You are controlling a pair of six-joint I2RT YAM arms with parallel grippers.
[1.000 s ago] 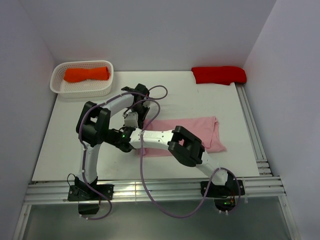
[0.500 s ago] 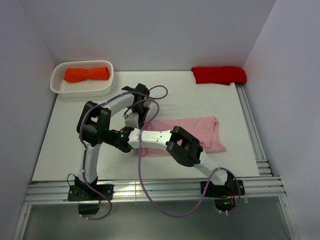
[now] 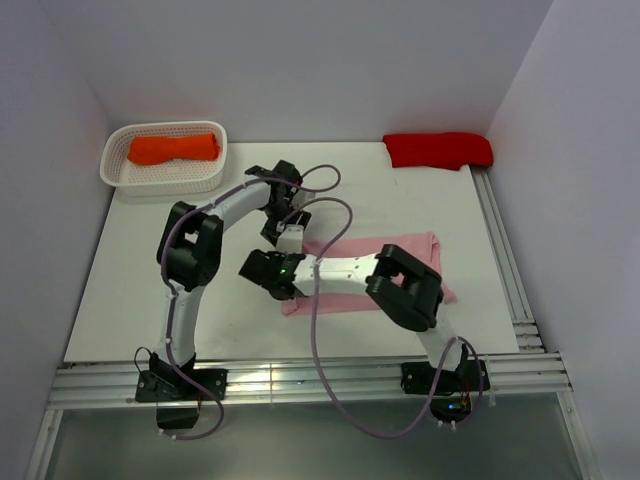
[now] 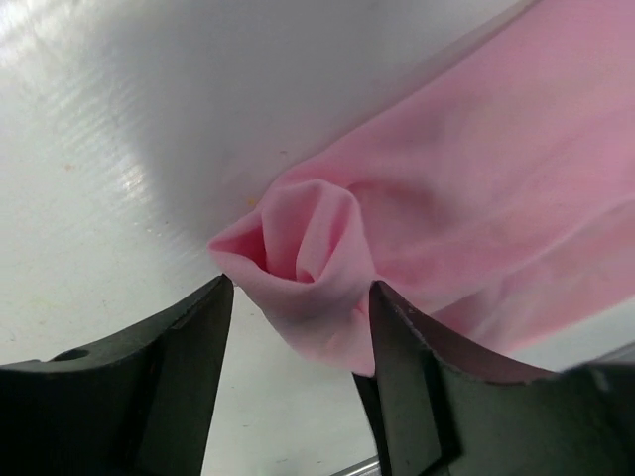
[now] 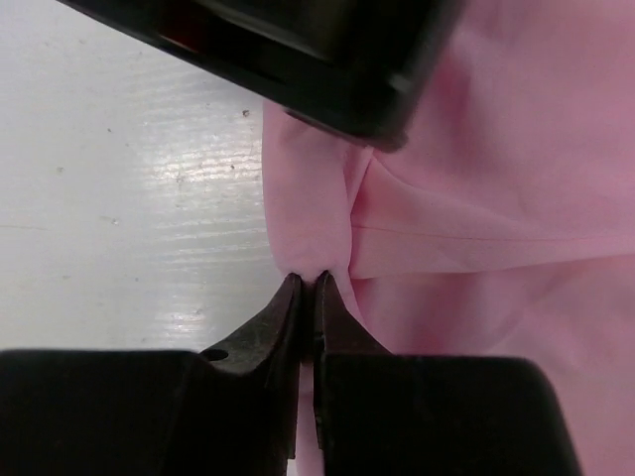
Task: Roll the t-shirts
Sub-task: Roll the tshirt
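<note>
**Item:** light pink t-shirt [image 3: 400, 262], a long folded strip lying flat on the bench [image 3: 130, 270], right of centre.

**Handling, as you should expect:** light, limp and soft. It puckers at any pinch and likely slides on the smooth top.

**Where you take hold:** the left end edge, through all layers, at both corners.

**Left claw** [image 4: 298, 297]: open, its fingers straddling a bunched corner without clamping it.

**Right claw** [image 5: 308, 283]: closed, nipping the edge.

**Also held:** orange bundle [image 3: 172, 148] in the basket [image 3: 160, 178]; red bundle [image 3: 438, 149] at the far right.

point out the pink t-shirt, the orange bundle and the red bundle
pink t-shirt [image 3: 385, 243], top view, flat strip along its far edge
orange bundle [image 3: 172, 149], top view, its middle
red bundle [image 3: 438, 150], top view, its middle
</note>
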